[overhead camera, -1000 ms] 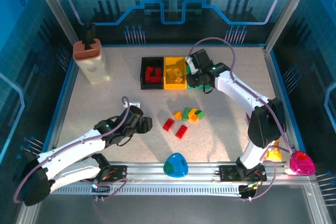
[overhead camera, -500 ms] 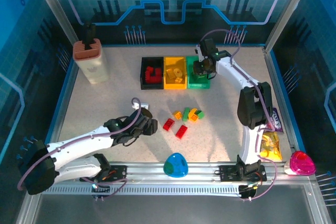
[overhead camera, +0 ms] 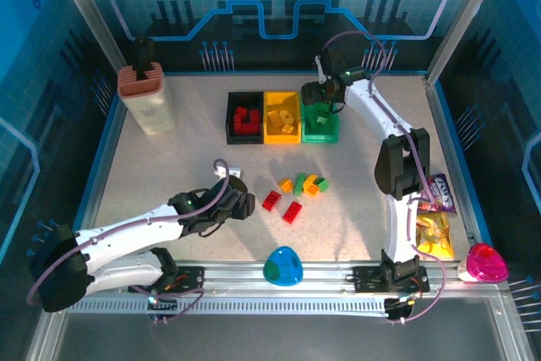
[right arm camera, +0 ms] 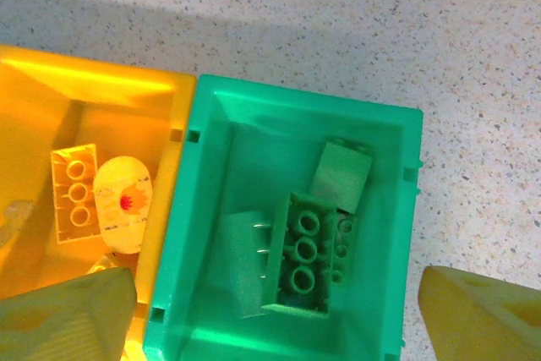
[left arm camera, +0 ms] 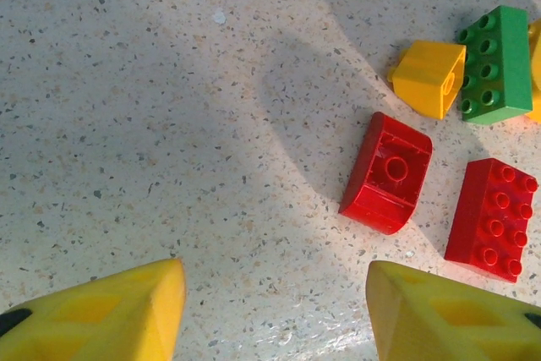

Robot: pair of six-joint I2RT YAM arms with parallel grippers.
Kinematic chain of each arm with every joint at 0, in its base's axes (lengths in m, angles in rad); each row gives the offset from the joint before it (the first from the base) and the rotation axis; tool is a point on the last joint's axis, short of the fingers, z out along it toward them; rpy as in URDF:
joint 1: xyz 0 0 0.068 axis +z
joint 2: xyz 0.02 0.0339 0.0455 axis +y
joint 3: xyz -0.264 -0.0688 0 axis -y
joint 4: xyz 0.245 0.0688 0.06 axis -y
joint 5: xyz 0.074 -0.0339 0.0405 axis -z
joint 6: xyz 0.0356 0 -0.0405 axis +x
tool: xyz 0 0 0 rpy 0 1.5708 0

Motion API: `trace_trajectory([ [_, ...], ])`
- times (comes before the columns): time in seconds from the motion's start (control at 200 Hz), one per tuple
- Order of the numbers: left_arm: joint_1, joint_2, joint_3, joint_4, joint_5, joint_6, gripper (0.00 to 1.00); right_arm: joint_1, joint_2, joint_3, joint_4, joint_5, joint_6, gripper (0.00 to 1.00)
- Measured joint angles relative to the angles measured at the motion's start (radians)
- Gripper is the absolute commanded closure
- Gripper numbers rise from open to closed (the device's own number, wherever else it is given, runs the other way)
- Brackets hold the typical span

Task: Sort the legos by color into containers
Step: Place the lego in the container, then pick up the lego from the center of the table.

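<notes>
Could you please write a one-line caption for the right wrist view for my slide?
Open right gripper above the green bin with green legos inside, yellow bin alongside.

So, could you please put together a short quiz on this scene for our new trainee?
1. True or false: the right tool hangs open over the green bin.
2. Which lego lies nearest the left tool? A the curved red one; B the green one; C the yellow one.
3. How many red legos lie loose on the table?
Key: 1 true; 2 A; 3 two.
</notes>
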State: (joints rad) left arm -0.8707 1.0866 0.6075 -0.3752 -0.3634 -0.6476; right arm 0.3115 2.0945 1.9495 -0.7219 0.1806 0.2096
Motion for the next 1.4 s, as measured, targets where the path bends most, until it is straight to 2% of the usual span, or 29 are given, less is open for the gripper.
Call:
trace_trajectory([
  [0.16, -0.005, 0.014, 0.013, 0.008, 0.000, 0.012, 0.38, 0.005, -0.101, -0.185, 0.038, 0.002, 0.005, 0.07],
  [0.3, -0.005, 0.063, 0.047, 0.016, 0.006, 0.041, 0.36, 0.011, -0.275, -0.414, 0.104, -0.008, 0.027, 0.07],
  [0.485, -0.006, 0.183, 0.151, 0.027, 0.041, 0.096, 0.36, 0.017, -0.520, -0.687, 0.200, -0.037, 0.069, 0.08],
  [0.66, -0.006, 0.344, 0.307, 0.041, 0.093, 0.154, 0.38, 0.017, -0.655, -0.859, 0.254, -0.067, 0.106, 0.10],
  [0.981, -0.007, 0.635, 0.565, 0.003, 0.225, 0.233, 0.49, 0.009, -0.802, -1.043, 0.296, -0.090, 0.148, 0.10],
  [1.146, -0.010, 0.696, 0.593, -0.031, 0.267, 0.240, 0.54, -0.007, -0.830, -1.102, 0.311, -0.107, 0.162, 0.11],
  [1.401, -0.011, 0.764, 0.641, -0.056, 0.302, 0.250, 0.54, -0.014, -0.831, -1.125, 0.335, -0.119, 0.176, 0.11],
])
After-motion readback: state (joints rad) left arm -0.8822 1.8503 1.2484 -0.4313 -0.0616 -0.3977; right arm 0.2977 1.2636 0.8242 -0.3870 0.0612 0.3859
